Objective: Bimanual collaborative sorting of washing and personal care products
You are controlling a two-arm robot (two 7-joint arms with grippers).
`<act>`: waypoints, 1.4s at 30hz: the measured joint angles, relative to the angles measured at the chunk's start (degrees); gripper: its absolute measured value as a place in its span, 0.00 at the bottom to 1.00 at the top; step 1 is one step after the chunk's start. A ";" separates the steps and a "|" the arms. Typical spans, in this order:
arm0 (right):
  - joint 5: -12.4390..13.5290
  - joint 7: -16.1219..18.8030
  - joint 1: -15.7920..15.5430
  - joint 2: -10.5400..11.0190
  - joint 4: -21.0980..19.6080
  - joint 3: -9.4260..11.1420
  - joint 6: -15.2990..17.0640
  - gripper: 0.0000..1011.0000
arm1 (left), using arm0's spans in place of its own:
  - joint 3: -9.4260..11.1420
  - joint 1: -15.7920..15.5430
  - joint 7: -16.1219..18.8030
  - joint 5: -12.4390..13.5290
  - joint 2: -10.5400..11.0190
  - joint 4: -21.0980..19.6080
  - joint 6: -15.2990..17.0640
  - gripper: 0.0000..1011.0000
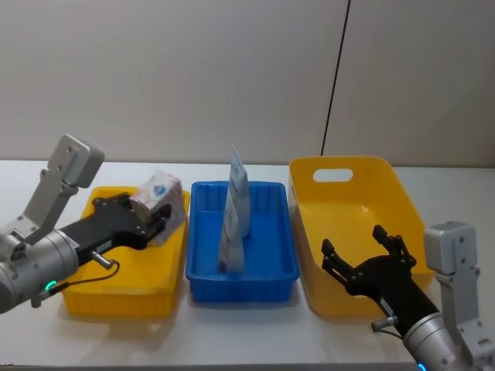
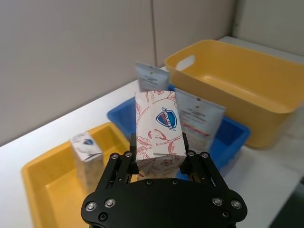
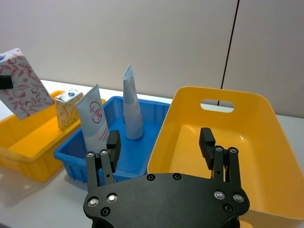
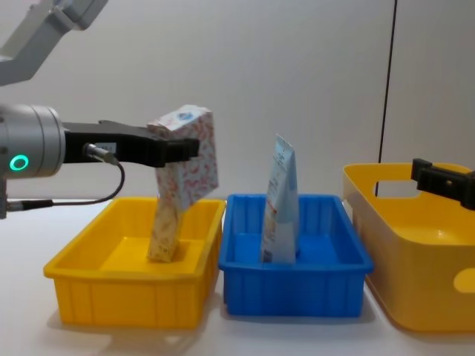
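Observation:
My left gripper [image 1: 155,215] is shut on a white carton [image 1: 159,195] with red leaf print and a blue mark, held tilted above the left yellow bin [image 1: 116,297]. The left wrist view shows that carton [image 2: 159,133] clamped between the fingers. Below it a small beige-yellow packet [image 4: 165,226] stands in the same bin. In the blue bin [image 1: 203,274] stand a pale-blue tube [image 1: 238,185] and a pale tube with red print [image 1: 230,236]. Over the near part of the large yellow bin [image 1: 348,166] my right gripper [image 1: 360,251] is open and holds nothing.
The three bins stand side by side on a white table [image 1: 247,332], which has bare room in front of them. A grey wall rises close behind. The large yellow bin [image 3: 247,137] has high walls and a handle slot.

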 joint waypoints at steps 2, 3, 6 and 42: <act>0.00 0.00 0.00 0.00 0.00 0.00 0.00 0.99 | 0.28 -0.18 -1.05 -0.54 0.06 0.02 0.11 0.41; 0.00 0.00 0.00 0.00 0.00 0.00 0.00 0.99 | 0.41 -0.26 -1.57 -0.82 0.06 0.08 0.16 0.41; 0.00 0.00 0.00 0.00 0.00 0.00 0.00 0.99 | 1.05 -0.60 -3.58 -1.86 -0.07 0.65 0.28 0.41; 0.00 0.00 0.00 0.00 0.00 0.00 0.00 0.99 | 4.67 -2.01 -12.07 -5.83 0.50 2.58 -1.71 0.41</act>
